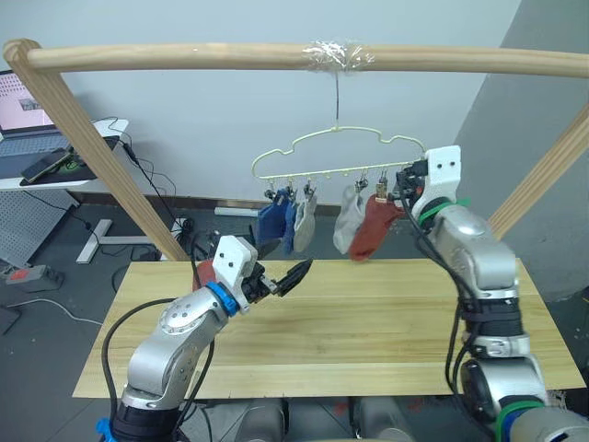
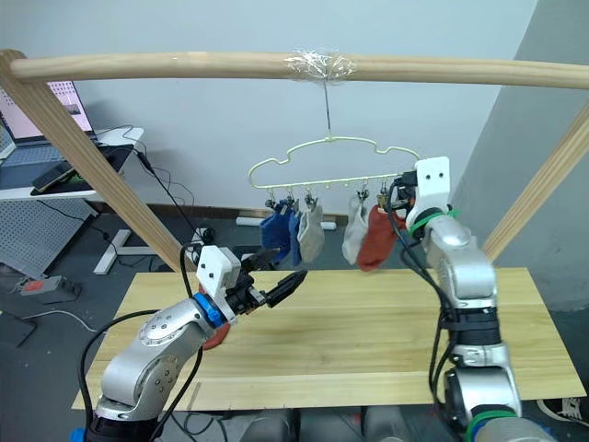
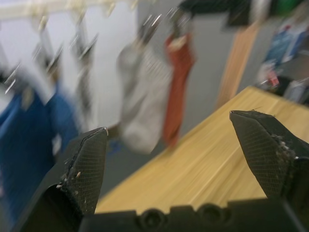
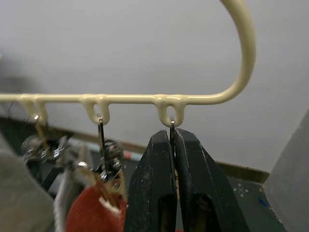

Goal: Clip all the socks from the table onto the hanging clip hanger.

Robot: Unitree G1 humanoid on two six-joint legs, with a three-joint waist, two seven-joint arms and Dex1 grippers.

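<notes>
Socks are soft, light and limp, so each is best pinched by its cuff edge so the clip can bite a doubled hem. The right tool [image 4: 173, 133] is closed on the end clip [image 4: 172, 124] of the clip hanger [image 1: 304, 147], which looks bare. Just beside it hangs a rust-red sock [image 1: 373, 230], then two grey socks [image 1: 348, 226] and two blue socks [image 1: 271, 226] further along. The left tool [image 1: 293, 273] hovers wide and empty over the desk [image 1: 386, 322]. Behind its wrist lies the last rust-red sock [image 2: 216, 337], flat on the desk. It will likely sag and fold when lifted.
</notes>
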